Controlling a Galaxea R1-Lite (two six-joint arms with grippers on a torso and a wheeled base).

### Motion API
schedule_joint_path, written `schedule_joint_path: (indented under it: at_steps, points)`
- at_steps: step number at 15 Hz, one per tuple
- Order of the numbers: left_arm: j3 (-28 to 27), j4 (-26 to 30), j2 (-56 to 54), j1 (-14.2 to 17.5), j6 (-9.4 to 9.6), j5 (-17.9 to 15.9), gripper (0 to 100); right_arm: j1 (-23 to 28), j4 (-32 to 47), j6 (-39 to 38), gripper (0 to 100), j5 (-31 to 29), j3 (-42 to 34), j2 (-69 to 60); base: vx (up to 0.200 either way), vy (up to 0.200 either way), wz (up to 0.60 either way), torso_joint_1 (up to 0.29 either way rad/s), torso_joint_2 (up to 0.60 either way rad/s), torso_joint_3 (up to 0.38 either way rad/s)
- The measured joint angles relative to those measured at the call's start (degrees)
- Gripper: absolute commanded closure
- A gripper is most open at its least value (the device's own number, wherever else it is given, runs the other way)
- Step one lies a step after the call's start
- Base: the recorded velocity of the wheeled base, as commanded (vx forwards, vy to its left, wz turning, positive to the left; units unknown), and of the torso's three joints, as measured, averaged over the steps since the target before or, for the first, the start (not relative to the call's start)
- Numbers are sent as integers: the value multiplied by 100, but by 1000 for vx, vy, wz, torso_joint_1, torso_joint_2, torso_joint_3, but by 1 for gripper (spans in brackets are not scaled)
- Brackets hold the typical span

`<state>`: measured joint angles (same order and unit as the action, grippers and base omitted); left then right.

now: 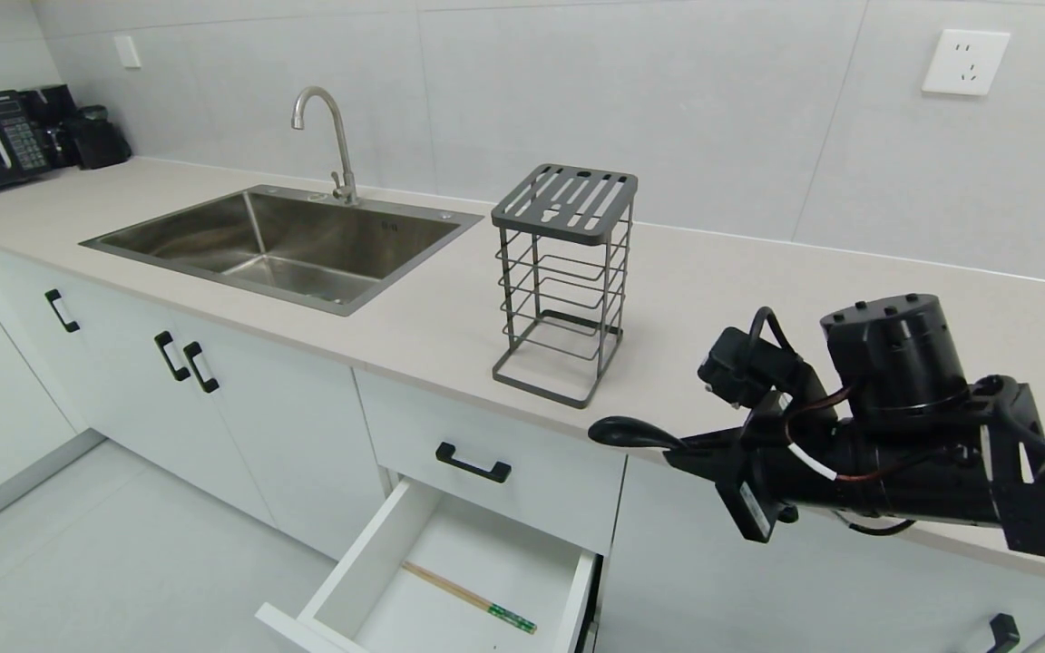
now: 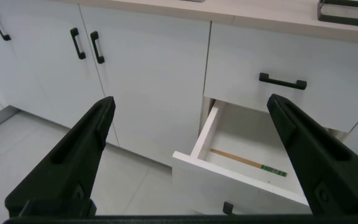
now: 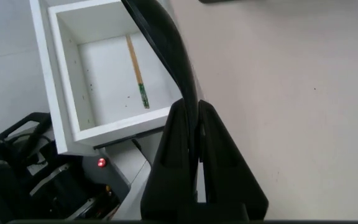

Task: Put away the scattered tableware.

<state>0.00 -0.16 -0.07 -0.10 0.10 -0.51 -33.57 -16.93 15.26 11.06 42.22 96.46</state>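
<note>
My right pincer (image 1: pixel 688 444) is clamped tight on a black spoon (image 1: pixel 631 433), the two fingers pressed together on its handle so that the bowl sticks out past my fingertips toward my left. In my right wrist view the spoon (image 3: pixel 165 38) runs straight out from the closed right pincer (image 3: pixel 191 111), its far end over the corner of the open drawer (image 3: pixel 42 68). I hold it in the air at the front edge of the counter (image 1: pixel 713 281), touching nothing but my fingers.

The drawer (image 1: pixel 368 553) hangs pulled out below the counter, lower than the spoon and to my left of it. A pair of chopsticks (image 1: pixel 468 597) with green tips lies flat on its white floor, well apart from the spoon.

My left pincer (image 2: pixel 191 102) is spread wide and holds nothing. It faces the cabinet front, with the drawer (image 2: pixel 201 140) and the chopsticks (image 2: pixel 247 163) seen between its fingers.

A wire rack (image 1: pixel 563 281) stands upright on the counter behind the spoon, between it and the sink (image 1: pixel 350 236).
</note>
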Motion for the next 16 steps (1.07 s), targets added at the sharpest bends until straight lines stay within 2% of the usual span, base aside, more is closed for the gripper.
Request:
schedule_joint_path:
  at_steps: [7,11,14,16]
  points:
    - [0,2,0,0,0,0,0,-716,-143,-2,100,350,0,223,0,0,0,0,0,0]
    - [0,2,0,0,0,2,0,-1306,-338,-77,100,681,395,697,0,0,0,0,0,0]
    - [0,0,0,0,0,2,0,-1777,-395,-1168,100,686,1139,1206,0,0,0,0,0,0]
    - [0,0,0,2,0,2,0,-1998,-436,-1508,100,802,1613,1497,0,0,0,0,0,0]
